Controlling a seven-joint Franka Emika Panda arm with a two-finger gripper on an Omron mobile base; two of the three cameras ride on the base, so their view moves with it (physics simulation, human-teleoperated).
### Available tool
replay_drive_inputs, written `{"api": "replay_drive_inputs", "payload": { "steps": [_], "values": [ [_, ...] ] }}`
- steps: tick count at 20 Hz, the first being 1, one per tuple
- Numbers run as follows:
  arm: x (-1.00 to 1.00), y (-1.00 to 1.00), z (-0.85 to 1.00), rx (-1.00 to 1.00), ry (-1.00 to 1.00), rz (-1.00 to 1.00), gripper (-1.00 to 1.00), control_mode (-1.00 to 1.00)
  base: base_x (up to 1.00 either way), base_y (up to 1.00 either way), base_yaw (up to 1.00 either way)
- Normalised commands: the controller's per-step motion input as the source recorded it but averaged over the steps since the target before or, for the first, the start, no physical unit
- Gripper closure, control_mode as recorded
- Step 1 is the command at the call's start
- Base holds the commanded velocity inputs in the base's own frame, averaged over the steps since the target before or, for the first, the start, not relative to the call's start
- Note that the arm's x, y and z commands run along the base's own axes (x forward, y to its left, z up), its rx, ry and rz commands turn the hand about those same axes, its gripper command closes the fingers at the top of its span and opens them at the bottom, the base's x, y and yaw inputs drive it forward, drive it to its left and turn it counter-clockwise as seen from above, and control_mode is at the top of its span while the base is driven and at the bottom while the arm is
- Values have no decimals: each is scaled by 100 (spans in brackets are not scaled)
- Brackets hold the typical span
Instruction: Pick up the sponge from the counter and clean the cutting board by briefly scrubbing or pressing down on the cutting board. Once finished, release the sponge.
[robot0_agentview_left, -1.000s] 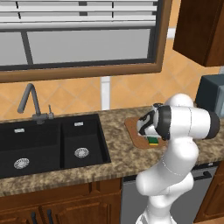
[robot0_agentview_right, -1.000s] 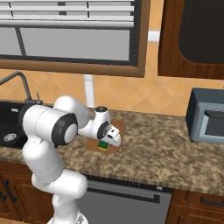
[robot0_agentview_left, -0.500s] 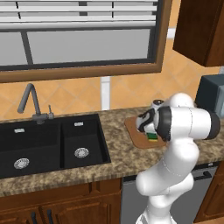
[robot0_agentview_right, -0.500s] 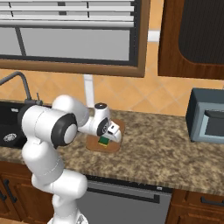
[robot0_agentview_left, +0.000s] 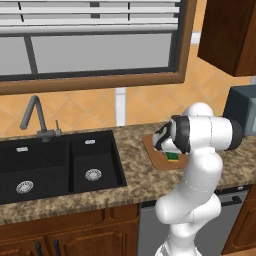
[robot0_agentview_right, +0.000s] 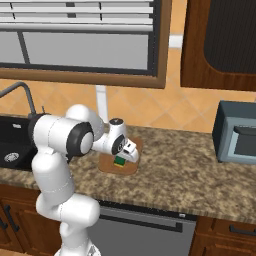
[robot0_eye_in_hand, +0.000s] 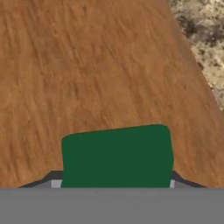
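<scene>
On the far left, the black double sink (robot0_agentview_left: 55, 167) is sunk into the counter (robot0_agentview_left: 132, 182) with its faucet (robot0_agentview_left: 34, 117) behind; it takes no part in the job but bounds the work area on that side. A strip of bare granite separates the sink's right rim from the cutting board (robot0_agentview_left: 156, 152), so a leftward stroke has some room before the basin.

The cutting board lies flat on the counter, below the window. The sponge (robot0_agentview_right: 119, 161) sits over the board's near half, green face toward the hand, held between the fingers of the end effector (robot0_agentview_right: 125, 156), which is closed on it from above. That downward-pointing grip suits pressing, since it puts the yellow underside toward the wood. Whether the sponge touches the board I cannot tell. In the hand view the sponge (robot0_eye_in_hand: 117, 155) sits at the bottom with bare wood (robot0_eye_in_hand: 87, 65) stretching ahead, so I judge there is room to scrub that way; the board's edge and granite show toward one corner.

Further right the counter runs open until the microwave (robot0_agentview_right: 236, 132), well apart.
</scene>
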Motion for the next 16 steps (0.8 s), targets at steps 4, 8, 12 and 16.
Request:
{"api": "replay_drive_inputs", "payload": {
  "steps": [4, 8, 12, 16],
  "values": [
    [-3, -22, 9, 0, -3, 0, 100, -100, 0, 0, 0],
    [-12, -69, 9, 0, 0, -2, 100, -100, 0, 0, 0],
    [-2, -93, 0, 0, 0, -3, 100, -100, 0, 0, 0],
    [-1, -88, 0, 0, 0, -1, 100, -100, 0, 0, 0]
  ]
}}
